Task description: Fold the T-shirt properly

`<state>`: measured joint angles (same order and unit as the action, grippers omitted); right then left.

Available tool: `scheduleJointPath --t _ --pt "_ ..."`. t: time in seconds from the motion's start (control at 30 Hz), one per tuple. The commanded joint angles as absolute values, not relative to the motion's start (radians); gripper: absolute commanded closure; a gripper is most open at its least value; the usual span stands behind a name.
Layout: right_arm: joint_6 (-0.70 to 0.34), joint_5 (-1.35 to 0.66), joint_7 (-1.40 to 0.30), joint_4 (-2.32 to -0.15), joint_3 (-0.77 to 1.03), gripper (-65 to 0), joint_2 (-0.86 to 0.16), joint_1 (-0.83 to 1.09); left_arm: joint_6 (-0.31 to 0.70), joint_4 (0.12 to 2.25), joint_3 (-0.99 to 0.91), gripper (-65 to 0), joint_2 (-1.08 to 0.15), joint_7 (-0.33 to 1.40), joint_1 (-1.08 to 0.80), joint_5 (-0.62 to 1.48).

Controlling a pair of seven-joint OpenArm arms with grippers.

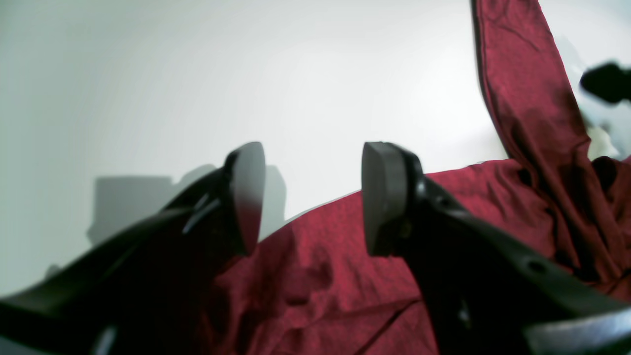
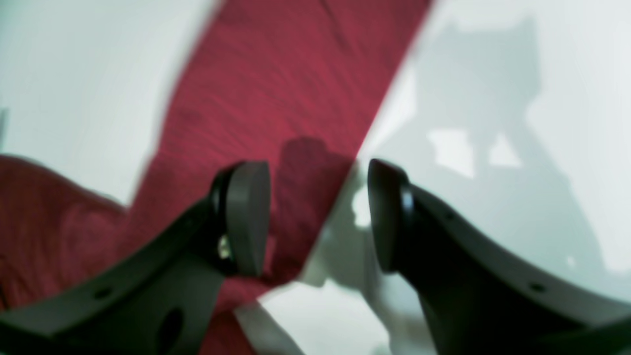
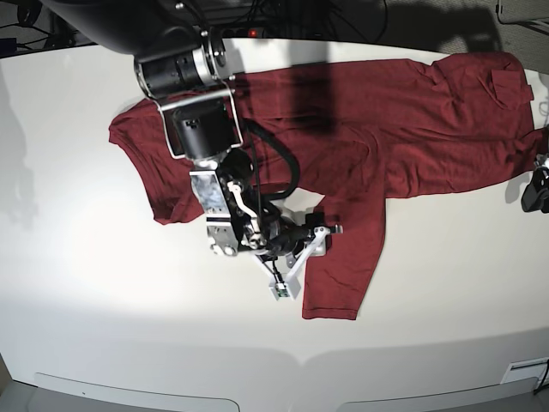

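Observation:
The maroon T-shirt lies spread across the far half of the white table, body wrinkled, one long sleeve hanging toward the front. In the base view my right gripper hovers just left of that sleeve. In its wrist view the right gripper is open, with the sleeve's edge running between the fingers and nothing gripped. My left gripper sits at the far right by the shirt's end. Seen from its wrist, the left gripper is open over the shirt's edge, a sleeve stretching away.
The white table extends to a front edge with a pale rail. Dark cables and equipment crowd the space behind the table. The right arm's black body lies over the shirt's left part.

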<state>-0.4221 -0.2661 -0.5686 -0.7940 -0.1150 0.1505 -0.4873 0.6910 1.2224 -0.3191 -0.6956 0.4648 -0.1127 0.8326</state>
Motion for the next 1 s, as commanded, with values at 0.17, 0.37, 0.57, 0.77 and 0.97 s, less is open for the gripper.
scheduleJointPath --t 0.17,0.37,0.57,0.77,0.97 --pt "-0.416 -0.274 -0.523 -0.712 -0.115 -31.7 0.157 -0.513 0.698 1.240 -0.328 -30.7 -0.723 0.441 -0.099 0.858" --pt "-0.422 -0.379 -0.524 -0.644 -0.119 -31.6 0.157 -0.512 0.698 1.240 -0.328 -30.7 -0.723 0.441 -0.099 0.858" --pt "-0.438 -0.378 -0.571 -0.639 -0.119 -21.3 0.157 -0.512 0.698 1.240 -0.328 -30.7 -0.723 0.432 -0.099 0.858" --pt "-0.446 -0.377 -0.609 -0.639 -0.119 -0.4 0.157 -0.512 0.698 1.240 -0.328 -30.7 -0.723 0.426 -0.099 0.857" --pt "-0.519 -0.377 -0.538 -0.639 -0.119 0.0 0.157 -0.513 0.698 1.240 -0.328 -30.7 -0.723 0.426 -0.099 0.857"
